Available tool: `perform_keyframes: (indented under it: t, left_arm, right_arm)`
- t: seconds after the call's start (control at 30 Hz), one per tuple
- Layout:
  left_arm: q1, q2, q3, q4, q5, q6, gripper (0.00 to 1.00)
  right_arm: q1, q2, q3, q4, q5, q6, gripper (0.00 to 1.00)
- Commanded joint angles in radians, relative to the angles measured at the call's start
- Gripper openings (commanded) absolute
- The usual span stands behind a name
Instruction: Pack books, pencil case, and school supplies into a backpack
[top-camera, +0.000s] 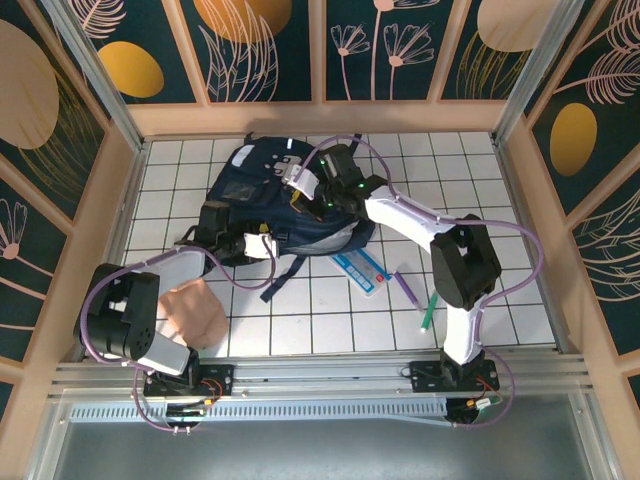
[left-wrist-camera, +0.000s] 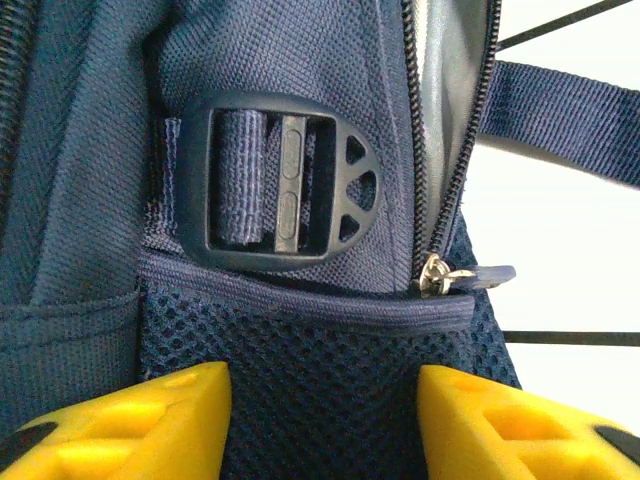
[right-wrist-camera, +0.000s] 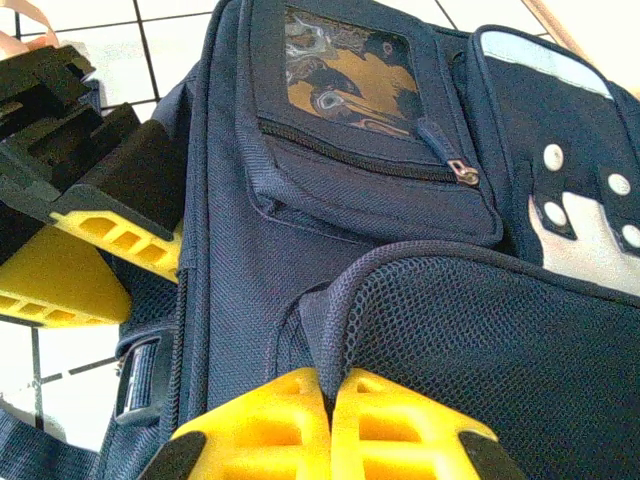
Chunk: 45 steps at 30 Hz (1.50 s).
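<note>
With the right gripper (right-wrist-camera: 330, 388) pinched on mesh of the backpack (right-wrist-camera: 250, 270), the left gripper (left-wrist-camera: 322, 405) — jaws wide — should close squarely before pulling.

I am looking at a large dark navy fabric backpack (top-camera: 250, 188) that is showing white-grey patches, and its clear pocket window (right-wrist-camera: 340, 65) is carrying a swirl of amber and black. The left arm's yellow plastic fingers (left-wrist-camera: 150, 425) and the right arm's yellow plastic fingers (right-wrist-camera: 270, 430) are glowing bright against navy mesh. The white tiled desk (top-camera: 500, 200) is showing a dark grid. On it I am picking out a light blue flat rectangular book (top-camera: 360, 272), a slim purple pen (top-camera: 408, 287), a slim green pen (top-camera: 428, 313) and a peach soft bundle (top-camera: 197, 313). The teal wall panels (top-camera: 400, 80) are displaying orange ovals and pale line-drawn leaves.
</note>
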Motion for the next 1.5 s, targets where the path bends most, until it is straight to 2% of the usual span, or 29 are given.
perform_keyframes:
  t: [0.0, 0.07, 0.2, 0.27, 0.5, 0.83, 0.93, 1.0, 1.1, 1.27, 1.3, 1.37, 1.4, 1.47]
  left_arm:
    - [-0.003, -0.032, -0.026, 0.085, 0.013, -0.012, 0.54]
    - [-0.003, -0.089, -0.019, 0.084, 0.073, -0.051, 0.56]
    - [-0.003, -0.117, 0.155, -0.223, 0.224, -0.112, 0.55]
    - [-0.002, -0.119, 0.199, -0.295, 0.247, -0.110, 0.54]
    - [0.019, -0.119, 0.182, -0.194, 0.175, -0.141, 0.55]
    - [0.016, 0.002, 0.267, -0.281, 0.141, -0.043, 0.60]
    - [0.007, 0.022, 0.265, -0.216, 0.059, -0.080, 0.59]
    - [-0.002, 0.033, 0.259, -0.143, -0.009, -0.124, 0.56]
    - [-0.004, 0.064, 0.259, -0.069, -0.021, -0.182, 0.52]
    - [-0.044, 0.102, 0.250, -0.041, -0.076, -0.158, 0.44]
    - [-0.048, 0.102, 0.240, -0.020, -0.077, -0.163, 0.38]
    - [-0.054, 0.103, 0.244, -0.012, -0.092, -0.183, 0.10]
    - [-0.054, 0.104, 0.260, -0.010, -0.115, -0.225, 0.00]
    - [-0.054, 0.103, 0.289, -0.015, -0.168, -0.300, 0.00]
  right_arm:
    - [-0.024, -0.059, 0.018, 0.112, -0.110, 0.002, 0.00]
    - [-0.027, -0.062, 0.020, 0.096, -0.110, -0.024, 0.00]
    - [-0.029, -0.072, 0.002, 0.054, -0.140, -0.144, 0.00]
    - [-0.029, -0.084, -0.022, 0.069, -0.148, -0.183, 0.00]
    - [-0.031, -0.083, -0.018, 0.039, -0.158, -0.227, 0.00]
    - [-0.031, -0.081, -0.008, 0.048, -0.209, -0.197, 0.00]
    - [-0.031, -0.082, -0.006, 0.058, -0.219, -0.184, 0.00]
    - [-0.029, -0.083, -0.009, 0.072, -0.239, -0.166, 0.00]
    - [-0.025, -0.083, -0.026, 0.100, -0.260, -0.133, 0.00]
    - [-0.010, -0.077, -0.049, 0.125, -0.251, -0.118, 0.00]
    - [-0.009, -0.076, -0.049, 0.131, -0.249, -0.114, 0.00]
    - [-0.008, -0.072, -0.050, 0.140, -0.234, -0.105, 0.00]
    - [-0.008, -0.074, -0.052, 0.147, -0.223, -0.102, 0.00]
    - [-0.010, -0.082, -0.070, 0.176, -0.193, -0.088, 0.00]
